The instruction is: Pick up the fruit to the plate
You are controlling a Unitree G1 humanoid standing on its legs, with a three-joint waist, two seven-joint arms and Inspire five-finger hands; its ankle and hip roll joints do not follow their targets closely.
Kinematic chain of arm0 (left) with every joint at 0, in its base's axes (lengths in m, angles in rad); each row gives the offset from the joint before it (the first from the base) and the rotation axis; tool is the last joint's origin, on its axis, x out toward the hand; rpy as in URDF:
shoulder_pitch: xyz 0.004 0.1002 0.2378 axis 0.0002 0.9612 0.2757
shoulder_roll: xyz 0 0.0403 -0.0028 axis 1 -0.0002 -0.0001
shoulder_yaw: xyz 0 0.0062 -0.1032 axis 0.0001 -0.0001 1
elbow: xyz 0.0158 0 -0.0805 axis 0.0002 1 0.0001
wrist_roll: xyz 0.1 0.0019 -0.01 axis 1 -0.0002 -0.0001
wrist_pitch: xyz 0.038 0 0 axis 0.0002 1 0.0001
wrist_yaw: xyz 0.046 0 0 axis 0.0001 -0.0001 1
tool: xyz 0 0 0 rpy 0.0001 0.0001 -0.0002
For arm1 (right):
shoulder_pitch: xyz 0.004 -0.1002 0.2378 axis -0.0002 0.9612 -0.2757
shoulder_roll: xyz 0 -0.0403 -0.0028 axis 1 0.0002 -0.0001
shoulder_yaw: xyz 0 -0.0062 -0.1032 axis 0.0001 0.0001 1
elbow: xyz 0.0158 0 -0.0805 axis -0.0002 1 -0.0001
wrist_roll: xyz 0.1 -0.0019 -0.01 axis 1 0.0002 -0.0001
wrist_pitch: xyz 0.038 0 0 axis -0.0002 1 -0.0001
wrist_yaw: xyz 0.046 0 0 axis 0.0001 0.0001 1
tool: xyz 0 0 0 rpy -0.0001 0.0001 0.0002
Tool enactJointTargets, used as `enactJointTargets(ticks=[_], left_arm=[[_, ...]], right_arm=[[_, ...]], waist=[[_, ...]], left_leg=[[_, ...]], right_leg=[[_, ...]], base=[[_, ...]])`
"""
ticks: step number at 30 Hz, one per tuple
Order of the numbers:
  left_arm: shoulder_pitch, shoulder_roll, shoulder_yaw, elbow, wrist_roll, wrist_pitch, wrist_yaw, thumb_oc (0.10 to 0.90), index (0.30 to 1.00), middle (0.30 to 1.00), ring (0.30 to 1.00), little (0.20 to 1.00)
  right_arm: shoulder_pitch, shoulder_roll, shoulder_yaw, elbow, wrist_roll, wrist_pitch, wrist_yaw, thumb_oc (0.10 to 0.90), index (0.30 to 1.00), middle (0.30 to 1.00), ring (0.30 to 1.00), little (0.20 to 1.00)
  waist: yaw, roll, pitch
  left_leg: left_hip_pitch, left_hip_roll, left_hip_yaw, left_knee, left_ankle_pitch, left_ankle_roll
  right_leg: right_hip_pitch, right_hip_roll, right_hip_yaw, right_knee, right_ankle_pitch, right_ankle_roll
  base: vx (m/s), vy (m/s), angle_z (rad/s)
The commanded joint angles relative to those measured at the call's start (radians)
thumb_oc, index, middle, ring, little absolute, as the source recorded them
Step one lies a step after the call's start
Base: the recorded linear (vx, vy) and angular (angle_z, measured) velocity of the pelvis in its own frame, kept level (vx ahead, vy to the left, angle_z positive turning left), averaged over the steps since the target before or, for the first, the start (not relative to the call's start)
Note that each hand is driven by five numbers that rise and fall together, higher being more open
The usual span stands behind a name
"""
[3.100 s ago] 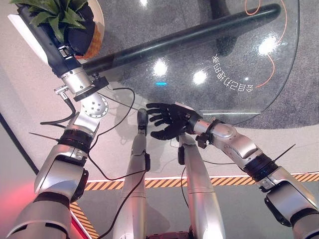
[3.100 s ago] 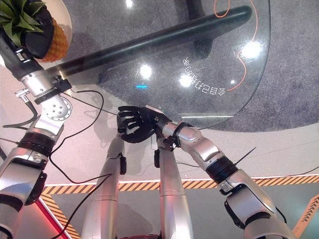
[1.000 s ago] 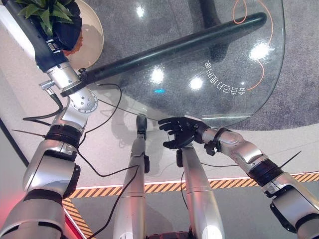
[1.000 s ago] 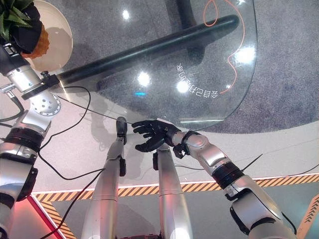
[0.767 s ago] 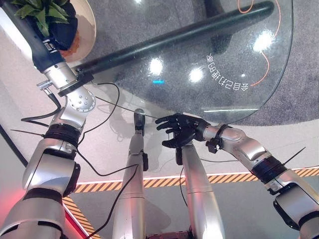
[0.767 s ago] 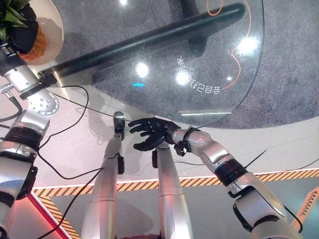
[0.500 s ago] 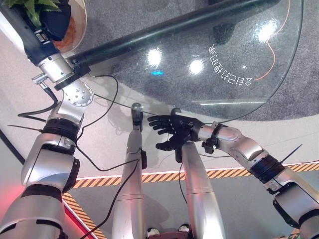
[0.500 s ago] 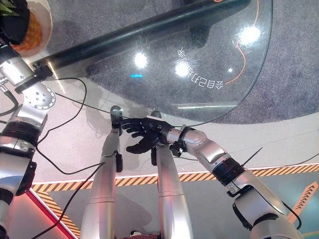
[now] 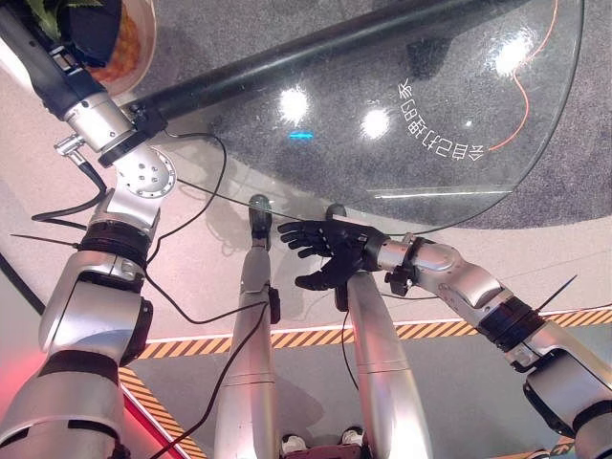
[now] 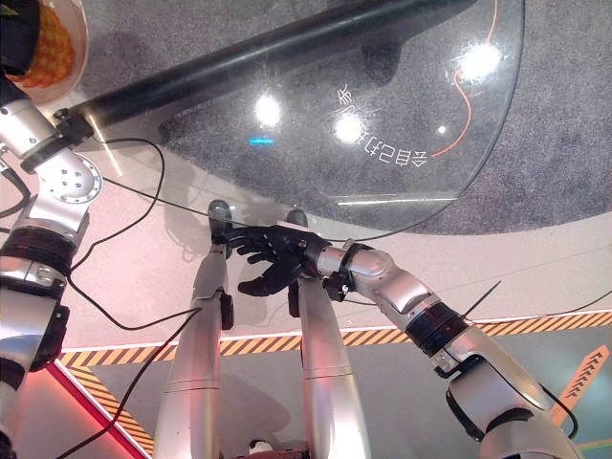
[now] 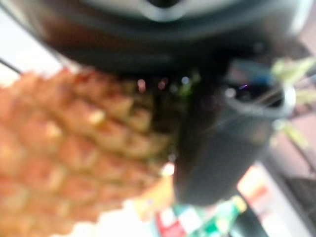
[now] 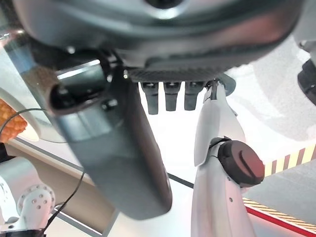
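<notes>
Left hand (image 9: 91,27): far left corner of the eye views, over the plate (image 9: 143,38). Its wrist view shows the thumb (image 11: 217,143) curled against the pineapple (image 11: 74,143), skin right up close, so I read it as clamped on the fruit. I cannot tell whether the pineapple's base is touching the plate or hanging just above it; the hand covers the contact.

Right hand (image 9: 330,251): near edge of the glass worktop (image 9: 430,105), centre of the scene, fingers spread and relaxed, holding nothing. Its wrist view agrees, with straight fingertips (image 12: 168,96) and empty space past them. Idle.

Change over the last few seconds: the whole picture has slid, so the camera moved and most of the apparent shift is not real motion. Allowing for that, the pineapple and plate sit further into the far left corner than three seconds ago, the leaves are mostly cut off now, and the left arm stays stretched out with the fruit over the plate throughout. The right hand has drifted a little but remains open near the worktop edge.

Judgement: carry phase looks done and this is the set-down. What's left is lower, confirm it rests on the plate, release. Risk: a tall fruit may tip or roll off the plate rim if released while leaning.
</notes>
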Motion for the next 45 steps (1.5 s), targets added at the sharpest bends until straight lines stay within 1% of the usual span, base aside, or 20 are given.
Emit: enactJointTargets(ticks=[1, 7, 10, 18, 19, 25, 27, 28, 31, 34, 41, 45], left_arm=[[-0.079, 0.038, 0.043, -0.021, -0.009, -0.072, 0.031, 0.800, 0.900, 0.900, 0.900, 0.900], [-0.067, 0.036, 0.048, -0.032, -0.022, -0.067, 0.022, 0.800, 0.900, 0.900, 0.900, 0.900], [-0.053, 0.031, 0.052, -0.039, -0.029, -0.075, -0.005, 0.800, 0.900, 0.900, 0.900, 0.900], [0.006, 0.027, 0.061, -0.078, -0.067, -0.060, -0.090, 0.800, 0.900, 0.900, 0.900, 0.900], [0.020, 0.023, 0.064, -0.082, -0.080, -0.060, -0.121, 0.800, 0.900, 0.900, 0.900, 0.900], [0.095, 0.011, 0.084, -0.126, -0.146, -0.064, -0.208, 0.800, 0.900, 0.900, 0.900, 0.900], [0.138, 0.001, 0.096, -0.149, -0.168, -0.066, -0.256, 0.800, 0.900, 0.900, 0.900, 0.900], [0.138, 0.002, 0.096, -0.150, -0.169, -0.065, -0.257, 0.800, 0.900, 0.900, 0.900, 0.900], [0.215, -0.006, 0.120, -0.186, -0.194, -0.083, -0.310, 0.800, 0.900, 0.900, 0.900, 0.900], [0.263, -0.018, 0.135, -0.216, -0.192, -0.085, -0.331, 0.800, 0.900, 0.900, 0.900, 0.900], [0.382, -0.044, 0.173, -0.303, -0.222, -0.059, -0.385, 0.800, 0.900, 0.900, 0.900, 0.900], [0.420, -0.055, 0.191, -0.318, -0.259, -0.040, -0.422, 0.800, 0.900, 0.900, 0.900, 0.900]], right_arm=[[0.009, -0.031, -0.041, 0.048, 0.024, -0.006, -0.051, 0.800, 0.900, 0.900, 0.900, 0.900], [0.017, -0.024, -0.049, 0.042, 0.018, -0.003, -0.055, 0.800, 0.900, 0.900, 0.900, 0.900], [0.030, -0.019, -0.050, 0.033, 0.017, -0.002, -0.064, 0.800, 0.900, 0.900, 0.900, 0.900], [0.073, -0.016, -0.068, 0.014, 0.004, -0.011, -0.059, 0.800, 0.900, 0.900, 0.900, 0.900], [0.081, -0.015, -0.070, 0.008, 0.001, -0.010, -0.061, 0.800, 0.900, 0.900, 0.900, 0.900], [0.115, -0.010, -0.084, -0.021, -0.018, -0.007, -0.075, 0.800, 0.900, 0.900, 0.900, 0.900], [0.132, -0.011, -0.094, -0.032, -0.025, -0.010, -0.076, 0.800, 0.900, 0.900, 0.900, 0.900], [0.132, -0.011, -0.093, -0.032, -0.025, -0.010, -0.076, 0.800, 0.900, 0.900, 0.900, 0.900], [0.162, -0.019, -0.112, -0.056, -0.038, -0.007, -0.076, 0.800, 0.900, 0.900, 0.900, 0.900], [0.186, -0.020, -0.122, -0.070, -0.052, -0.012, -0.073, 0.800, 0.900, 0.900, 0.900, 0.900], [0.248, -0.033, -0.159, -0.113, -0.083, -0.016, -0.064, 0.800, 0.900, 0.900, 0.900, 0.900], [0.263, -0.031, -0.165, -0.118, -0.090, -0.018, -0.064, 0.800, 0.900, 0.900, 0.900, 0.900]], waist=[[-0.015, 0.037, -0.021], [-0.015, 0.039, -0.021], [-0.015, 0.040, -0.021], [-0.010, 0.043, -0.021], [-0.009, 0.044, -0.021], [-0.002, 0.051, -0.021], [0.002, 0.054, -0.021], [0.002, 0.054, -0.021], [0.009, 0.059, -0.021], [0.012, 0.062, -0.021], [0.023, 0.068, -0.021], [0.027, 0.070, -0.021]], left_leg=[[0.061, -0.087, 0.063, 0.139, -0.163, 0.019], [0.082, -0.086, 0.068, 0.129, -0.162, 0.022], [0.095, -0.085, 0.070, 0.125, -0.161, 0.021], [0.125, -0.089, 0.070, 0.111, -0.156, 0.026], [0.132, -0.089, 0.069, 0.107, -0.156, 0.028], [0.153, -0.091, 0.070, 0.094, -0.152, 0.031], [0.159, -0.093, 0.071, 0.091, -0.151, 0.032], [0.159, -0.093, 0.071, 0.091, -0.151, 0.032], [0.171, -0.095, 0.067, 0.079, -0.146, 0.034], [0.174, -0.096, 0.064, 0.077, -0.148, 0.035], [0.191, -0.098, 0.058, 0.067, -0.145, 0.039], [0.200, -0.100, 0.056, 0.066, -0.145, 0.040]], right_leg=[[0.073, 0.040, -0.013, -0.211, 0.141, 0.067], [0.091, 0.037, -0.013, -0.220, 0.143, 0.068], [0.104, 0.036, -0.013, -0.223, 0.144, 0.069], [0.131, 0.036, -0.016, -0.232, 0.145, 0.068], [0.137, 0.036, -0.016, -0.232, 0.143, 0.068], [0.155, 0.034, -0.019, -0.240, 0.141, 0.068], [0.162, 0.034, -0.021, -0.242, 0.138, 0.068], [0.163, 0.034, -0.021, -0.242, 0.138, 0.068], [0.174, 0.031, -0.026, -0.249, 0.136, 0.067], [0.177, 0.032, -0.024, -0.250, 0.132, 0.066], [0.200, 0.030, -0.032, -0.256, 0.121, 0.065], [0.209, 0.030, -0.038, -0.254, 0.118, 0.065]], base=[[0.00, 0.000, 0.00], [0.00, -0.006, 0.00], [-0.02, -0.039, 0.01], [0.00, -0.012, 0.00], [0.00, 0.000, 0.00], [0.00, -0.006, 0.00], [0.00, -0.032, -0.05], [0.00, 0.000, 0.00], [0.00, 0.000, 0.00], [0.00, 0.000, 0.00], [0.00, -0.009, -0.02], [0.00, 0.000, 0.00]])
